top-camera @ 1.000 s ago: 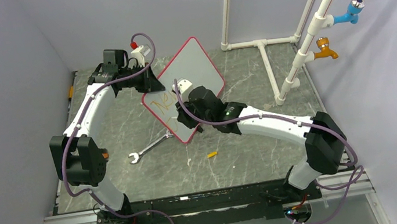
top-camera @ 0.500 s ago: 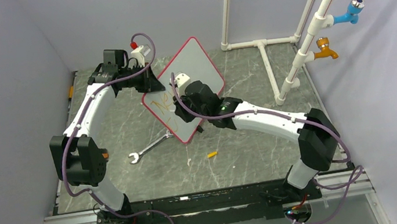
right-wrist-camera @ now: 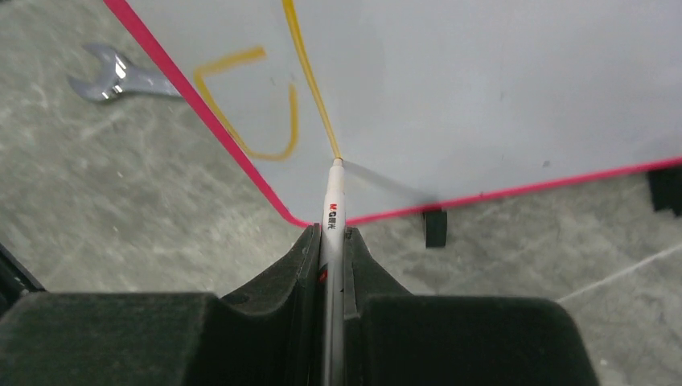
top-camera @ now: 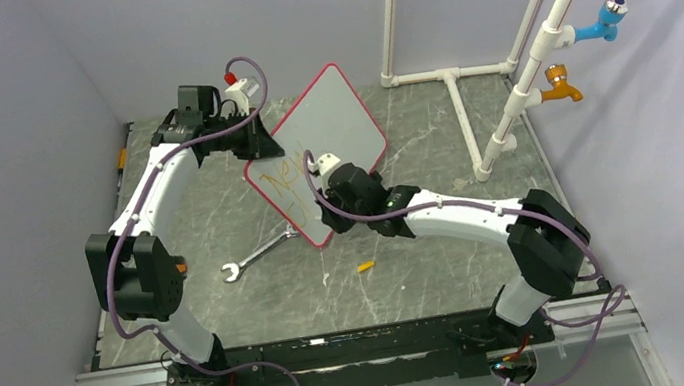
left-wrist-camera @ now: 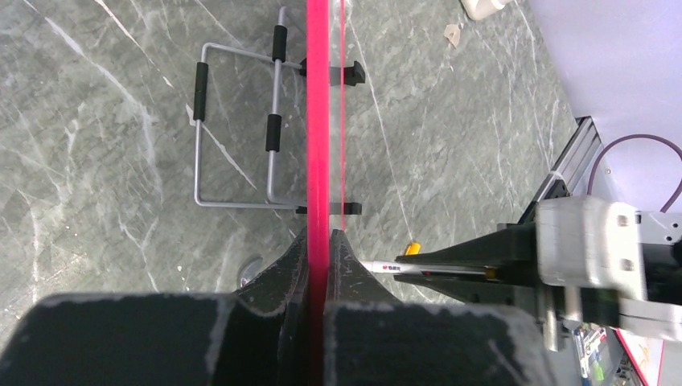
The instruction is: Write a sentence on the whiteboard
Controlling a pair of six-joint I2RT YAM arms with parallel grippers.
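**Limits of view**
- In the top view the right wrist covers the right fingers (right-wrist-camera: 315, 249) and part of the sentence (top-camera: 277, 177). Only the opening letters, about "Ne", can be read, with looser strokes below them.
- The right wrist view shows only the near corner of the whiteboard (top-camera: 328, 124). Two orange strokes are visible there: a U-like curve and one long line.
- The left wrist view shows the whiteboard edge-on, as a red line. The writing face cannot be seen.
- The marker (right-wrist-camera: 334, 201) is cut off at its rear by the finger pads.
- A small orange piece (top-camera: 366, 266) lies toward the near middle of the table (top-camera: 428, 262). It is too small to identify.

**Position and grip**
- The whiteboard stands tilted at the far middle of the table, with one corner pointing toward the table centre. A wire stand (left-wrist-camera: 233, 129) lies behind it.
- The left fingers (left-wrist-camera: 306, 251) are pinching the red frame on the board's left edge.
- The right fingers are pressed onto the marker. Its tip touches the board at the end of the long line.

**Count**
- Arms: two.
- Whiteboard: one.
- Marker: one.
- Wrench (top-camera: 256, 256): one, on the table just beside the board's near corner.
- Wire stand: one.
- Taps on the white pipework at the far right corner: two, one blue tap (top-camera: 606, 17) and one orange tap (top-camera: 560, 82).
- Black feet in the right wrist view: two, one of them cut off at the picture's edge.
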